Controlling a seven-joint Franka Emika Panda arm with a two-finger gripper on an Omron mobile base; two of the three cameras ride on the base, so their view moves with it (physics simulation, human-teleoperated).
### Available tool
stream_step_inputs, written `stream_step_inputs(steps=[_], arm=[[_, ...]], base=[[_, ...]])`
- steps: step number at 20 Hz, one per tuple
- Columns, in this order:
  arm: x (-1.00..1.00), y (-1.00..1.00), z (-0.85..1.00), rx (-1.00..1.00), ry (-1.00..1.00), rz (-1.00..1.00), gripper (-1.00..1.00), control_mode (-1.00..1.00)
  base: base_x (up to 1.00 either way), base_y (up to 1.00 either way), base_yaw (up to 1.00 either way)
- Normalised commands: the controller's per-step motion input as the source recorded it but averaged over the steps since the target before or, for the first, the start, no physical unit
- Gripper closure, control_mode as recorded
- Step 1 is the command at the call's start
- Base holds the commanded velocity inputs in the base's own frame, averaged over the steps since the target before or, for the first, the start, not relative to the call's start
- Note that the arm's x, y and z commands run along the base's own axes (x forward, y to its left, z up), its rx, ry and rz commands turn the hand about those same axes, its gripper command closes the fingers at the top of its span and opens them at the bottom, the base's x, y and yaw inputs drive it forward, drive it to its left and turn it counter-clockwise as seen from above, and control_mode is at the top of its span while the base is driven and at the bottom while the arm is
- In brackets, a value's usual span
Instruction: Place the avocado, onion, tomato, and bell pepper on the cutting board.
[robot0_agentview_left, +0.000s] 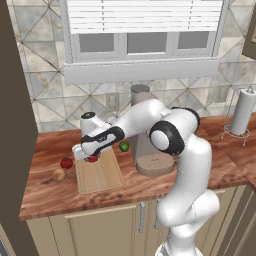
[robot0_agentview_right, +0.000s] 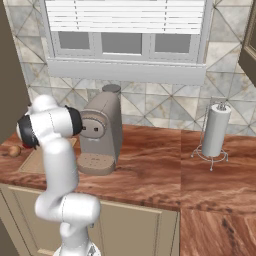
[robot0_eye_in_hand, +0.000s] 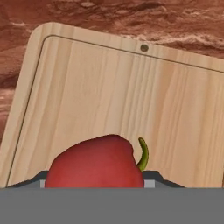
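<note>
My gripper (robot0_agentview_left: 90, 157) is shut on the red bell pepper (robot0_agentview_left: 93, 159) and holds it just over the far left end of the light-wood cutting board (robot0_agentview_left: 102, 175). In the hand view the bell pepper (robot0_eye_in_hand: 94, 166), with its green stem, sits low between the fingers, and the cutting board (robot0_eye_in_hand: 109, 96) lies bare beneath it. The red tomato (robot0_agentview_left: 66, 162) and the tan onion (robot0_agentview_left: 59, 174) rest on the counter left of the board. The green avocado (robot0_agentview_left: 124, 146) lies on the counter just past the board's far right corner. The onion (robot0_agentview_right: 14, 150) and the cutting board (robot0_agentview_right: 36, 161) also show at the left of the right base view.
A grey coffee machine (robot0_agentview_left: 150, 152) stands right of the board, close to the avocado. A paper towel holder (robot0_agentview_left: 241, 114) stands at the far right of the reddish wood counter (robot0_agentview_left: 60, 200). A dark tall panel (robot0_agentview_left: 12, 100) bounds the counter on the left.
</note>
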Motion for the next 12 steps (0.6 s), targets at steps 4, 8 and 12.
stream_step_inputs(steps=[4,8,12], arm=[[0.11,0.08,-0.21,0.0,0.01,-0.06,1.0,-1.0],[0.09,0.06,-0.25,0.0,0.0,-0.05,1.0,-1.0],[0.09,0.0,-0.23,0.0,0.0,-0.05,1.0,-1.0]], base=[[0.0,0.0,0.0],[0.0,0.0,0.0],[0.0,0.0,0.0]])
